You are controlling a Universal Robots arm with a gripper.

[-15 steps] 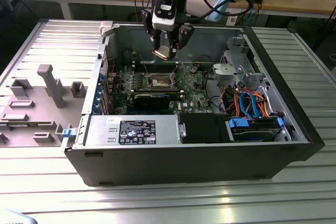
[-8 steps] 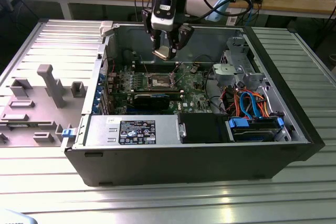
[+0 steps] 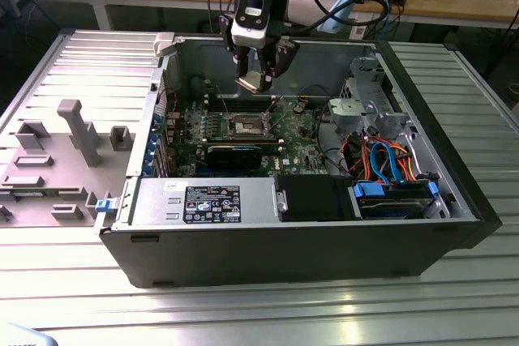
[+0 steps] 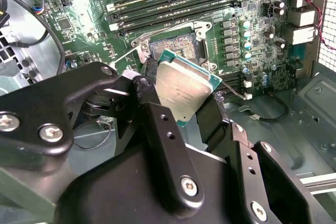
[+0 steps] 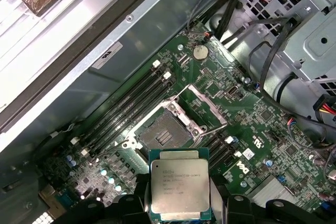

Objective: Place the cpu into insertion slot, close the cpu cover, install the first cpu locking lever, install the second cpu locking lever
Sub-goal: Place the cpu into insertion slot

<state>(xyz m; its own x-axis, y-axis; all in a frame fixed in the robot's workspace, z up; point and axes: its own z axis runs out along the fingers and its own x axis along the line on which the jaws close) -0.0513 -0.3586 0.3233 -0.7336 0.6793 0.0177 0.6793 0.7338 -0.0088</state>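
My gripper [image 3: 258,79] hangs inside the open computer case, shut on the cpu [image 3: 252,82], a small square chip with a silver-grey top. Both wrist views show the cpu [image 4: 184,83] [image 5: 180,184] clamped by its edges between black fingers [image 4: 152,98], tilted and well above the green motherboard [image 5: 262,114]. The insertion slot [image 5: 164,134] [image 4: 173,48] [image 3: 246,126] lies bare below and slightly ahead of the chip, its dark pin field exposed. The cpu cover [image 5: 209,106] stands swung up beside the slot.
Long black memory slots [image 5: 131,103] run beside the slot. A black labelled card [image 3: 233,154], the power supply [image 3: 212,202] and a drive bay with blue and orange cables [image 3: 389,164] crowd the case. A grey fixture [image 3: 77,131] sits at the exterior view's left.
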